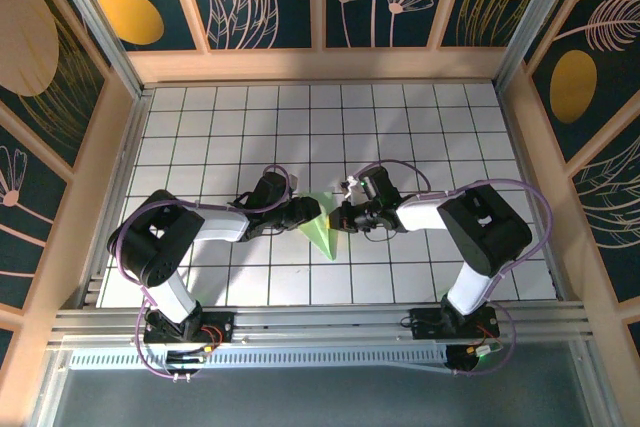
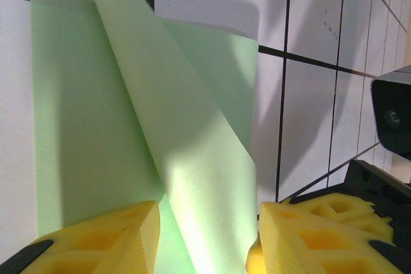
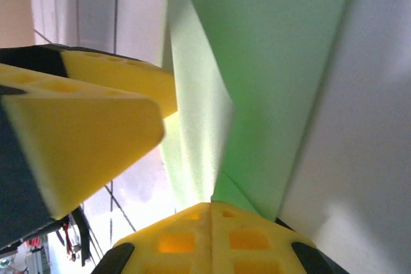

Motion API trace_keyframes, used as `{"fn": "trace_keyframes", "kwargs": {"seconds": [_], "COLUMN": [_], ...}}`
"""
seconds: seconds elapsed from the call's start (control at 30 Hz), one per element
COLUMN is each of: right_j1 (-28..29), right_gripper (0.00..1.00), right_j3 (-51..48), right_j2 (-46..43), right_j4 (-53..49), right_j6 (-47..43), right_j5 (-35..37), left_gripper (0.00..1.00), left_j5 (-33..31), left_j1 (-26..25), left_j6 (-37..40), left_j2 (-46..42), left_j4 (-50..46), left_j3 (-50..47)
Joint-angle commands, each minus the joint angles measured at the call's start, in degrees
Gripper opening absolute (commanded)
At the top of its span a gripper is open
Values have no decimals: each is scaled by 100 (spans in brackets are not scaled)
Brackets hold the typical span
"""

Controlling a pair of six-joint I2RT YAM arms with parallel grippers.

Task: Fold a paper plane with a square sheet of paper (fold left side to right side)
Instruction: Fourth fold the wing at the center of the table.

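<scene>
The pale green sheet of paper [image 1: 322, 230] lies on the white grid table between both grippers, folded into a narrow wedge whose point faces the near edge. My left gripper [image 1: 306, 213] is at its left side. In the left wrist view its yellow fingers [image 2: 96, 239] stand apart, open [image 2: 209, 222], with a raised flap of the paper [image 2: 192, 158] rising between them. My right gripper [image 1: 341, 215] is at the paper's right side. Its pads are pressed together [image 3: 212, 206], and a raised fold of the paper [image 3: 205, 126] runs into their seam.
The gridded table top [image 1: 420, 137] is fenced by wooden walls [image 1: 320, 65] at the back and on both sides. The two wrists are close together. The left gripper's yellow fingers [image 3: 83, 126] loom beside the right gripper, and the right wrist's black housing [image 2: 392, 117] is near the left one.
</scene>
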Motion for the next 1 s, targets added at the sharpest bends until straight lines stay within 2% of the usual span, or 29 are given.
{"fn": "trace_keyframes", "kwargs": {"seconds": [0.0, 0.53, 0.83, 0.97], "right_j1": [34, 34, 68, 68], "right_gripper": [0, 0, 0, 0], "right_j3": [136, 164, 105, 85], "right_j2": [11, 60, 262, 336], "right_j4": [-309, -468, -609, -678], "right_j6": [-142, -184, -153, -133], "right_j5": [294, 496, 607, 677], "left_gripper": [45, 45, 50, 53], "left_j5": [-213, -206, -92, -112], "left_j1": [-22, -25, -27, -23], "left_j6": [112, 98, 2, -43], "left_j2": [76, 84, 77, -202], "left_j4": [-517, -483, -280, -241], "left_j3": [-52, -65, -69, -52]}}
